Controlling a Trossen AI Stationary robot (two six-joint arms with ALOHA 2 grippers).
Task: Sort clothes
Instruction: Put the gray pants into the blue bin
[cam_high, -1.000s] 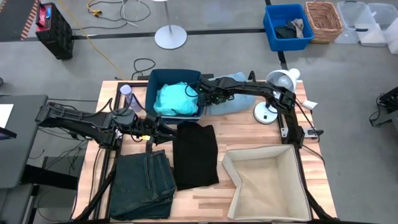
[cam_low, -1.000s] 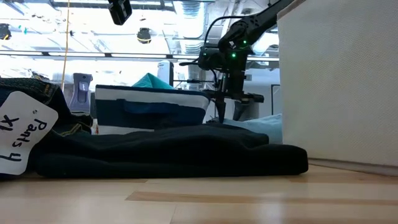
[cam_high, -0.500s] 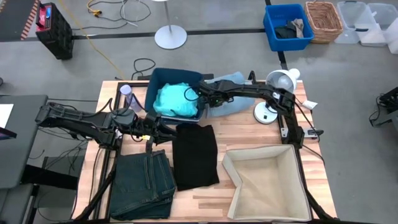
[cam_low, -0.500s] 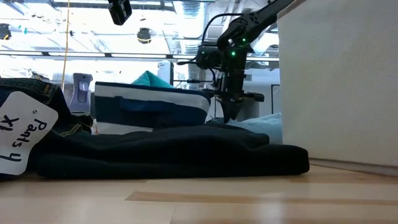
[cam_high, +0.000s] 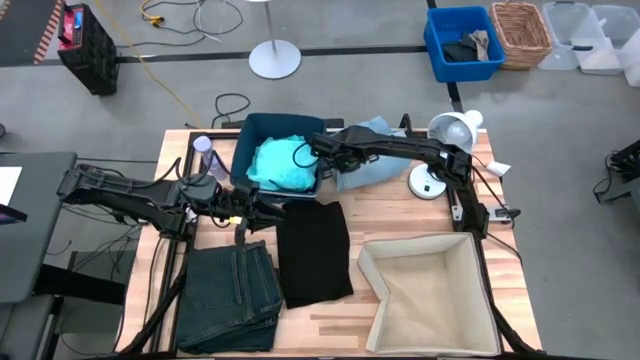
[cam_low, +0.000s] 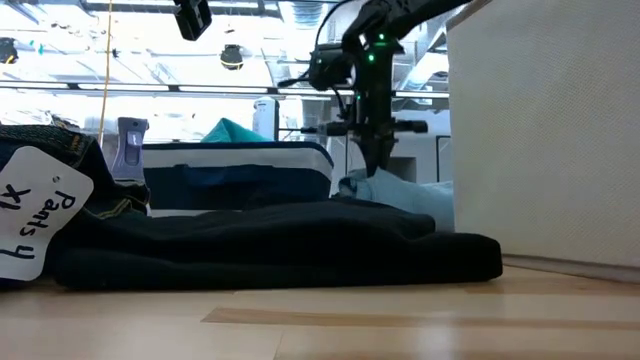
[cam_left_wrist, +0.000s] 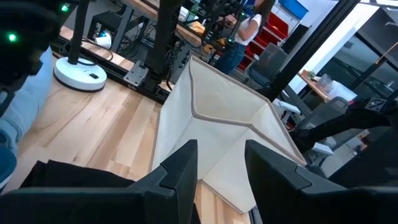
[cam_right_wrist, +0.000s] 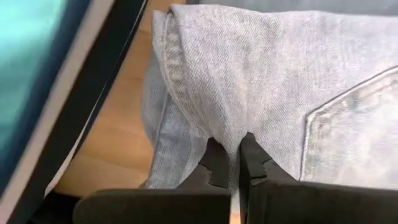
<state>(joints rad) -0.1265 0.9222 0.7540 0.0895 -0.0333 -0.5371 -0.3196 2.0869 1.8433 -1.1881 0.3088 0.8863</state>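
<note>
The teal-green top (cam_high: 282, 160) lies in the dark blue bin (cam_high: 243, 130) at the table's far side. Right of the bin lies the light blue denim piece (cam_high: 368, 165), with my right gripper (cam_high: 322, 150) shut on it at the edge next to the bin. The black shirt (cam_high: 315, 250) lies flat at mid-table, and the dark green-grey jeans (cam_high: 230, 295) lie folded at the near left. My left gripper (cam_high: 262, 208) hovers open by the shirt's far left corner, with nothing between its fingers (cam_left_wrist: 180, 171). My right gripper pinches a raised fold of the denim (cam_right_wrist: 229, 127) between its two fingertips, close to the seamed edge nearest the bin. The fingers point down from above. The fold stands up in a peak (cam_low: 358, 183) under the gripper, while the remaining denim lies on the table.
The beige fabric box (cam_high: 470, 300) stands open at the near right. A white lamp (cam_high: 432, 180) and the right arm's base sit at the far right, and a bottle (cam_high: 205, 152) stands left of the bin. Bare wood shows between the shirt and the box.
My right gripper has taken hold of the denim's edge by the bin and risen a little, moving toward the table's left. That edge is pulled up into a peak, while the other end of the denim has stayed flat on the table.
</note>
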